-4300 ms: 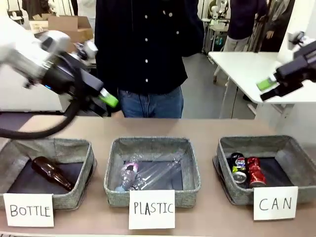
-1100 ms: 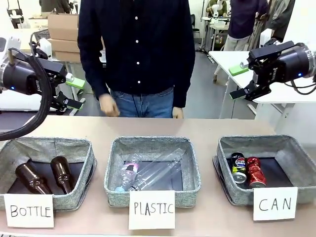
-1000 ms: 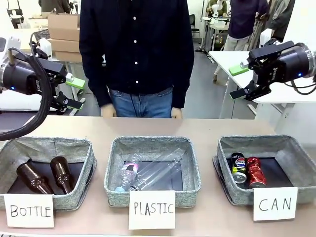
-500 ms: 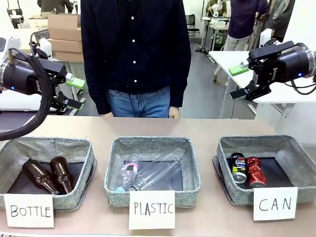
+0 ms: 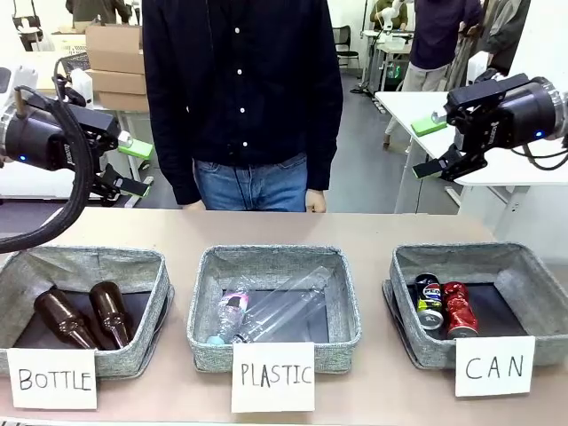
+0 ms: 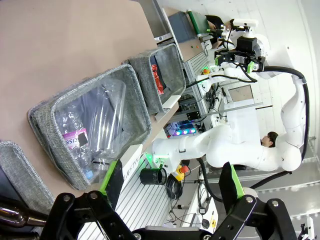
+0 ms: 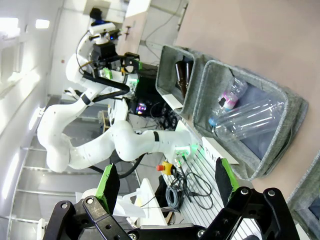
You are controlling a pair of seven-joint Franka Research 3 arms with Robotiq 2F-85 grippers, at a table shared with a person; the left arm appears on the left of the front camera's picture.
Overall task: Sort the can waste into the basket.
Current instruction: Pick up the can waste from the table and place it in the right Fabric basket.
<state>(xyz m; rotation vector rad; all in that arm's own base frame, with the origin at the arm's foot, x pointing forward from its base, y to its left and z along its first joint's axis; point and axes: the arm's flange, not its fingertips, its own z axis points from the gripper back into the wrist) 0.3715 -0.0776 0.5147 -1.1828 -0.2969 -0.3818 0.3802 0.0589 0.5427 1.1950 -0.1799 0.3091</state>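
Observation:
The red dented can and the black can with the blue-red logo lie side by side in the grey basket signed "CAN" at the right. A sliver of red can shows in that basket in the left wrist view. My left gripper hangs open high over the table's left end, and its fingers hold nothing. My right gripper hangs open high over the right end, well above the cans, and its fingers hold nothing either.
The "BOTTLE" basket at the left holds two brown glass bottles. The "PLASTIC" basket in the middle holds clear plastic bottles. A person stands at the far side with both hands by the table's edge.
Both arms shifted a little sideways over the table and have since held still. A second brown bottle now lies in the "BOTTLE" basket. The person's hands have dropped to the table's far edge.

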